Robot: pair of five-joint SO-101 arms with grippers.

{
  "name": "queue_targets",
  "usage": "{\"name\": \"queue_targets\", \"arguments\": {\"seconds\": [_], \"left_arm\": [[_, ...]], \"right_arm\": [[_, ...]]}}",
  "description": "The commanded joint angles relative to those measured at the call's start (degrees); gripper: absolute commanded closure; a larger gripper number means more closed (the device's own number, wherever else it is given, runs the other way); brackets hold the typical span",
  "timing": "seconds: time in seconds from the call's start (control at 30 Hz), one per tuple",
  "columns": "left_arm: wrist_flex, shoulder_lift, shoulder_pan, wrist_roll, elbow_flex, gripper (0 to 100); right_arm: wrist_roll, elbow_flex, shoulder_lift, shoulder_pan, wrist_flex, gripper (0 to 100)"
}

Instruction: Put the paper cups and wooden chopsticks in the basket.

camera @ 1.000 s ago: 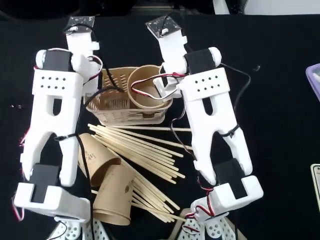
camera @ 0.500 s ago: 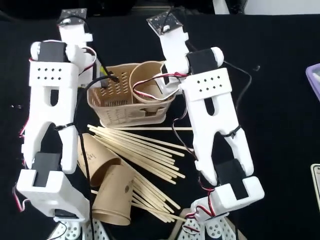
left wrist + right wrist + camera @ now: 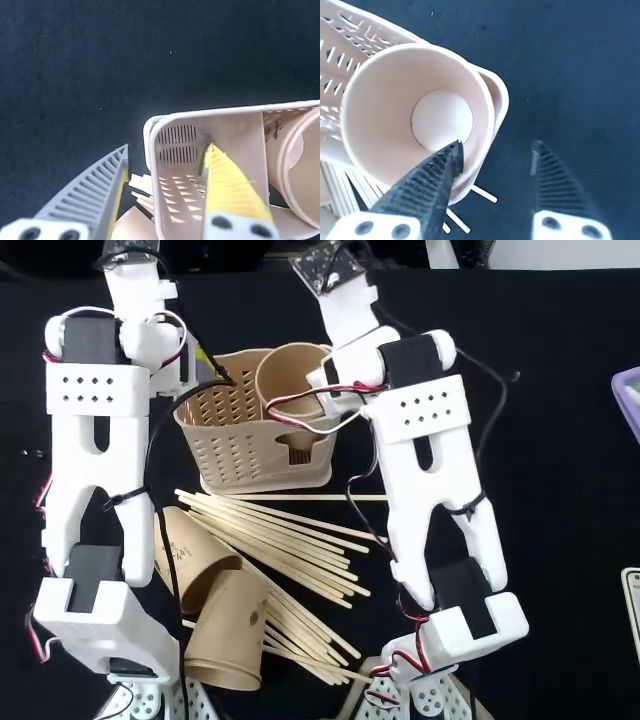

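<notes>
Straddling basket (image 3: 240, 445) wall, left claw (image 3: 167, 147) open, 1 finger inside. Right claw (image 3: 497, 145) open, 1 finger inside cup (image 3: 290, 385) standing in basket. 2 loose cups (image 3: 228, 630), chopsticks (image 3: 290, 540) lie toward table's near edge.

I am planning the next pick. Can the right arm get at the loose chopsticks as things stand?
Probably yes. The right gripper is open, astride the rim of the cup in the basket, so it could lift away; the chopsticks lie bare on the table beside the basket.
</notes>
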Motion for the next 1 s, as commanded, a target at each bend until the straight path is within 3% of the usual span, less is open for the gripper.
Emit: {"name": "queue_targets", "arguments": {"seconds": [0.0, 0.43, 0.6, 0.73, 0.97], "left_arm": [[-0.6, -0.9, -0.4, -0.9, -3.5, 75], [6.3, -1.1, -1.9, -1.0, -16.9, 69], [6.3, -3.1, -4.4, -1.2, -8.3, 69], [6.2, -6.5, -5.0, -5.4, 1.2, 69], [6.1, -22.5, -4.5, -5.8, 8.1, 69]], "right_arm": [[0.2, -5.0, -3.6, -0.2, 0.3, 74.7], [0.4, -17.1, -12.6, 0.2, 10.5, 74.7], [0.5, -15.4, -20.5, 1.2, 13.0, 74.8], [0.9, -11.4, -28.2, 2.8, 12.8, 74.8], [7.9, 6.7, -40.1, 6.5, 12.5, 74.8]]}}
